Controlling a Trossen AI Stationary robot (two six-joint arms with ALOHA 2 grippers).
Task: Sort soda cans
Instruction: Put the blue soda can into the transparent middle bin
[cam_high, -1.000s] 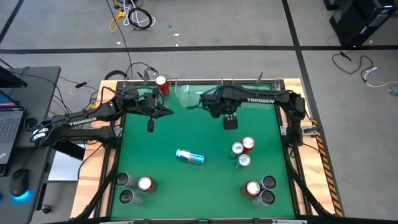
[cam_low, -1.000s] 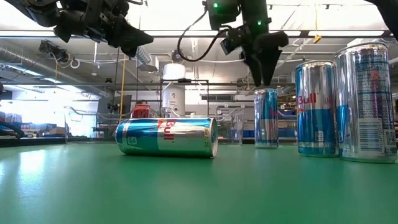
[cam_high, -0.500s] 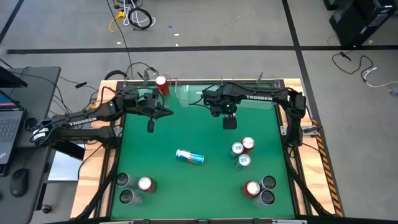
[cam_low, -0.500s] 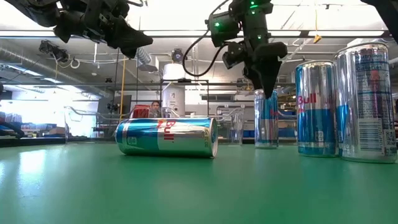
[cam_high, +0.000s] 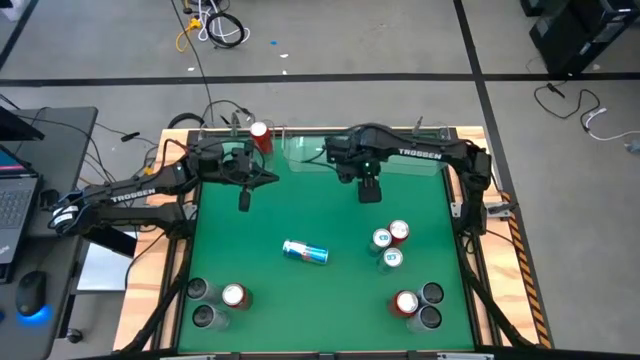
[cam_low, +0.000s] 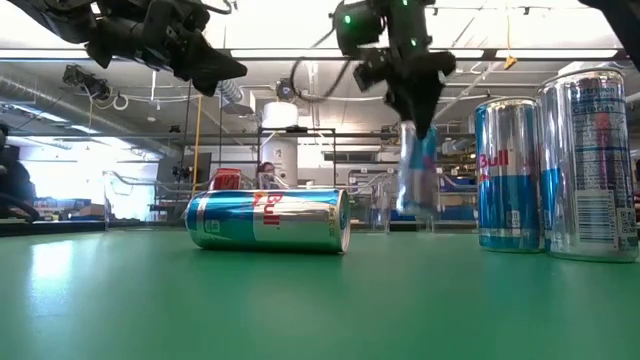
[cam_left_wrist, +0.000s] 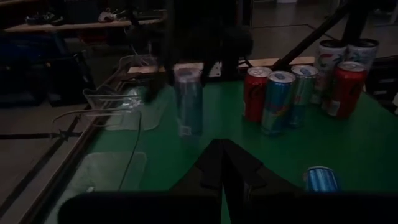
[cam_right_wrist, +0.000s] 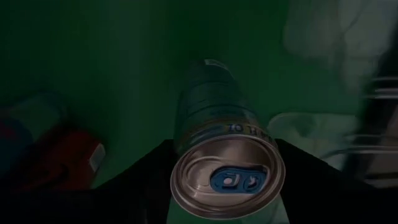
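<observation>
Since a second ago, the right tool has closed around a blue-and-white can near the far edge of the green counter, lifting it tilted. Going left to right: the left tool hovers pinched shut over the far-left counter, another blue can lies toppled mid-counter.

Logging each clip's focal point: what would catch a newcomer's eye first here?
The right gripper at the table's far middle, closed on a blue can lifted clear of the green table. Next, another blue can lying on its side mid-table, while the rest stand in clusters. The left gripper hangs shut at far left.
</observation>
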